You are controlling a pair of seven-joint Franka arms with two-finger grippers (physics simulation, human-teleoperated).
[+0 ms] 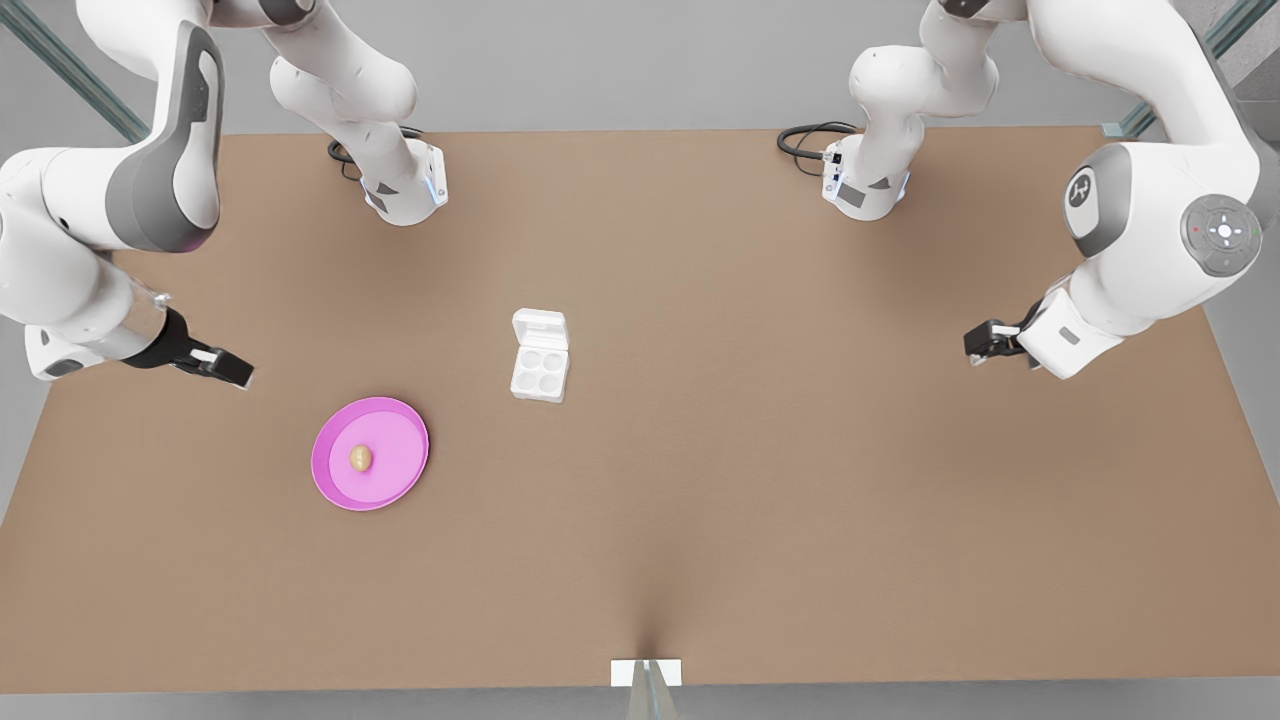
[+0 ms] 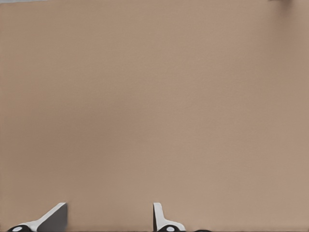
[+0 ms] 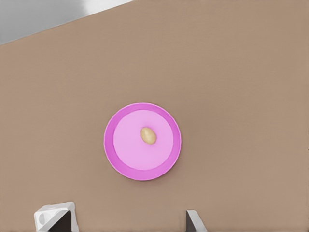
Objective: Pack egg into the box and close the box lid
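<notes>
- Front view: the egg [image 1: 361, 458] lies mid-plate [image 1: 340, 488], long axis running toward and away from the arm bases. The box [image 1: 540, 372] sits apart on the table [image 1: 800, 480], toward the front view's right of the plate, its lid [image 1: 540, 327] swung open flat on the far side, cups bare. My right claw [image 1: 232, 370] hangs near the plate on the front view's left; my left claw [image 1: 975, 343] waits near the opposite edge. Wide bare table surrounds both.
- Left wrist view: fingers [image 2: 50, 218] spread, released, over bare table.
- Right wrist view: fingers [image 3: 195, 221] parted, nothing grasped; the egg lies slightly tilted on the plate, the table edge beyond.
</notes>
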